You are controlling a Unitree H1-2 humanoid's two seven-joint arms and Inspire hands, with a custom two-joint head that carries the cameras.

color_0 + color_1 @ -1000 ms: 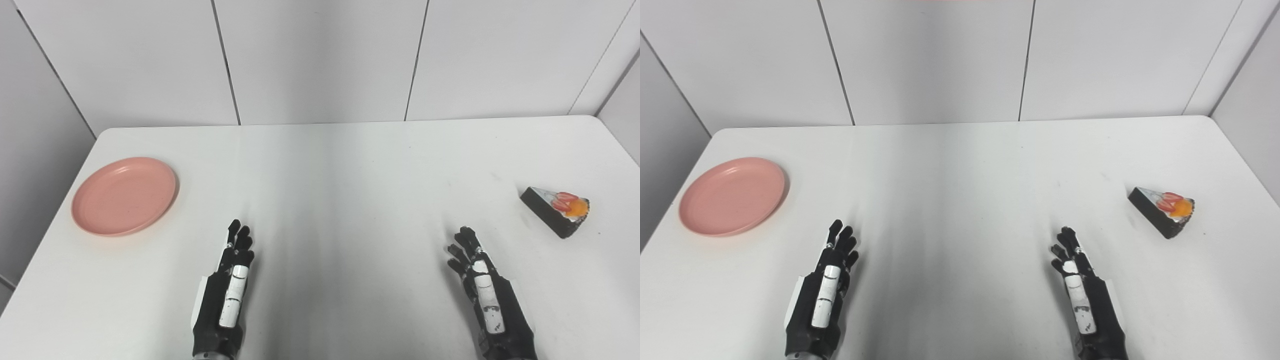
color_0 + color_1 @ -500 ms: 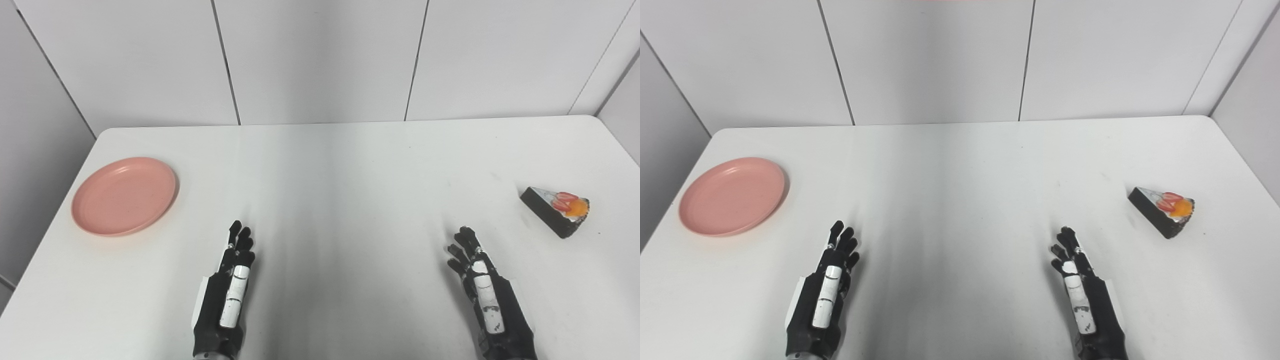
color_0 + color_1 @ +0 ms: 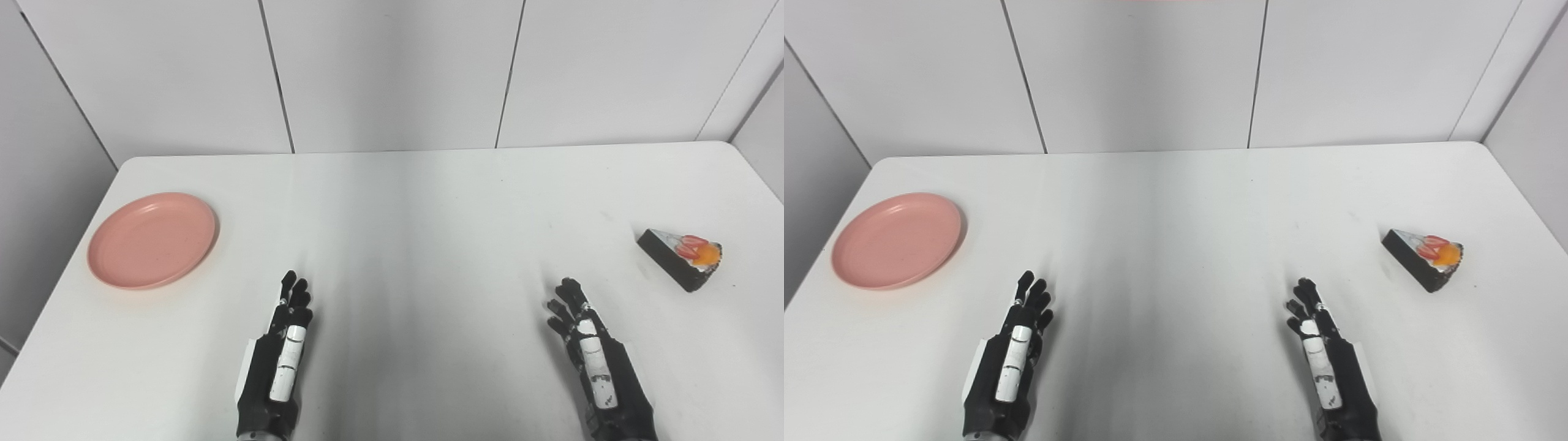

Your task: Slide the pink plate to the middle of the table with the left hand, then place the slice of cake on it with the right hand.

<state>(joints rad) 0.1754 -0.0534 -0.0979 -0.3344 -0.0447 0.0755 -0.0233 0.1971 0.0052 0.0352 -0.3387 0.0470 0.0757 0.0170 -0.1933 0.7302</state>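
The white table [image 3: 429, 202] fills the view. At about nine o'clock lies the pink plate [image 3: 152, 240], bare, near the left edge. Both hands hover low at six o'clock, holding nothing: left hand [image 3: 275, 367] and right hand [image 3: 597, 367], fingers extended and seemingly slightly apart. At three o'clock sits the slice of cake [image 3: 681, 258].

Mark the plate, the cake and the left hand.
plate [image 3: 152, 240], left eye view, middle of its flat pink face.
cake [image 3: 681, 258], left eye view, the slice's dark side wall below the fruit.
left hand [image 3: 1012, 350], right eye view, back of the hand, on the white strip.
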